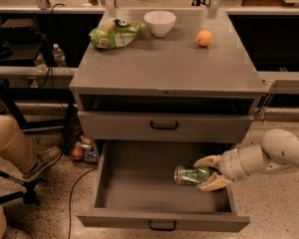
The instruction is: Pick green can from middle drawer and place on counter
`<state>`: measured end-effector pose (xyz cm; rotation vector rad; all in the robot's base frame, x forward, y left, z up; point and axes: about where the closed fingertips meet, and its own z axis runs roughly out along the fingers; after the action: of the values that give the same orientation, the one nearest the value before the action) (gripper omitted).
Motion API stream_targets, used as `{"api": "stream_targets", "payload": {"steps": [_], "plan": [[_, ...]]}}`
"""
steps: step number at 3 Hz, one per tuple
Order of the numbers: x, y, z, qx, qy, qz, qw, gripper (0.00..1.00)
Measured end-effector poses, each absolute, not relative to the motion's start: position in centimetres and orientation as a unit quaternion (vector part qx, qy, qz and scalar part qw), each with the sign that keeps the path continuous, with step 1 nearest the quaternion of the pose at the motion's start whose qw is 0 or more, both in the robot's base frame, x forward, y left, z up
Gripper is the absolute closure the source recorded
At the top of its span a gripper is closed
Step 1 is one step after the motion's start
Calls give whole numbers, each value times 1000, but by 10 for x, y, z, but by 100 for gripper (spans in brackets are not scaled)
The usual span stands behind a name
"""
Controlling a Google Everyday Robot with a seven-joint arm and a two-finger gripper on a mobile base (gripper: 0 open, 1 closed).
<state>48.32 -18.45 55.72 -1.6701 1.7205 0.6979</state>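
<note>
Below the grey surface (164, 66), the gripper (210, 173) is hovering in the middle drawer (134, 216), fingers (207, 161) closed around the green can (189, 175) (held sideways). Lifting it out should be coming next.

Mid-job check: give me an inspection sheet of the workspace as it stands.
Surface: matte-grey counter, carries clutter only.
Job's things: green-and-white drink can held on its side, lifted off the floor of the open bottom grey drawer.
Clutter: crinkly green snack bag, white bowl, orange fruit.
Gripper: cream two-finger gripper in drawer, fingers closed on the can.
Cables: black cable on floor, left.
Surroundings: person's beige-trousered leg, clear water bottle.
</note>
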Motion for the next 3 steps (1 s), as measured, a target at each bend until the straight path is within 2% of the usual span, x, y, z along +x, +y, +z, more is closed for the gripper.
{"api": "stream_targets", "payload": {"steps": [2, 3], "plan": [[501, -219, 663, -622, 685, 196, 324, 100], [501, -219, 663, -622, 685, 197, 324, 100]]}}
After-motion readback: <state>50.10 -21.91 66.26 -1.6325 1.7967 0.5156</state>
